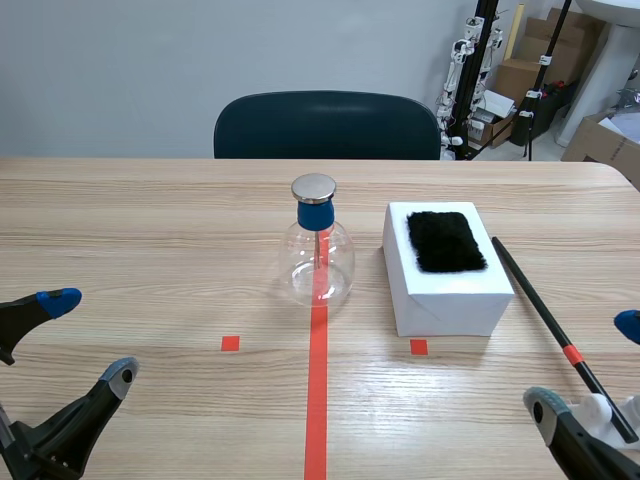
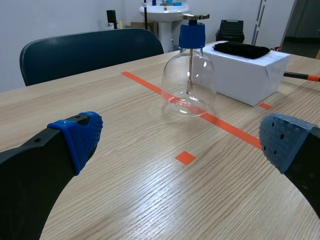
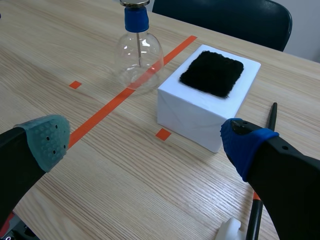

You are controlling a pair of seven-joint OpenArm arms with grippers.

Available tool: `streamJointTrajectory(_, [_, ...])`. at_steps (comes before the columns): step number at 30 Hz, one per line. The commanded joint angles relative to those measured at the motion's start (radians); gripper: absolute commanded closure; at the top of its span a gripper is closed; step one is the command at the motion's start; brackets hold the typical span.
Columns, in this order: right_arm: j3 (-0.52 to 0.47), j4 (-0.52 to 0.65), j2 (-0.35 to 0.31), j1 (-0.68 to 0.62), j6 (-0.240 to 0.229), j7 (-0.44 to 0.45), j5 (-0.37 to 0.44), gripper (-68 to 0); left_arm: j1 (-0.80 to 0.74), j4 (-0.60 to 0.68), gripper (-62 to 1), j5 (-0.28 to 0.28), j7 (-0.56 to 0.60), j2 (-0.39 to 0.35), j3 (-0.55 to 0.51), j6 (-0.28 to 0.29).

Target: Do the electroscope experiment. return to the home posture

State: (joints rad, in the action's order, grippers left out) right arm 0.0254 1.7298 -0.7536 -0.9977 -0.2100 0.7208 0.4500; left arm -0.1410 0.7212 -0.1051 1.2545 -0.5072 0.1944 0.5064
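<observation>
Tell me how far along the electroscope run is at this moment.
Looks nearly finished. The black rod lies on the table beside the white box, with the black fur pad resting on that box; the electroscope flask stands alone on the tape line. Nothing is in hand: the left gripper and right gripper are both open and empty, low at the near side. At most, settling into home posture remains.

Colours on the light wood-grain table [image 1: 150, 230].
Flask [image 1: 319, 262]: clear glass, blue stopper, silver cap. Box [image 1: 445, 295]: white. Cloth [image 1: 446, 241]: black. Rod [image 1: 545, 314]: black, orange-red band.
</observation>
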Motion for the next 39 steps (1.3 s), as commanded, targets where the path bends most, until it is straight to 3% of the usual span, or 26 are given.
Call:
streamJointTrajectory(1, [-0.013, 0.018, 0.000, 0.008, -0.002, 0.005, 0.008, -62.1, 0.000, 0.005, -62.3, 0.008, 0.017, -0.011, -0.004, 0.002])
streamJointTrajectory(11, [-0.027, 0.116, 0.000, 0.008, -0.002, -0.143, 0.037, -62.1, 0.000, 0.005, -62.3, 0.008, 0.017, -0.011, -0.004, 0.002])
streamJointTrajectory(19, [-0.036, 0.162, 0.000, -0.054, -0.001, -0.138, 0.026, -62.1, 0.000, 0.005, -62.3, 0.008, 0.017, -0.011, -0.004, 0.002])
streamJointTrajectory(39, [-0.037, 0.235, 0.000, -0.050, -0.009, -0.124, 0.029, -62.1, 0.000, 0.005, -62.3, 0.008, 0.017, -0.011, -0.004, 0.002])
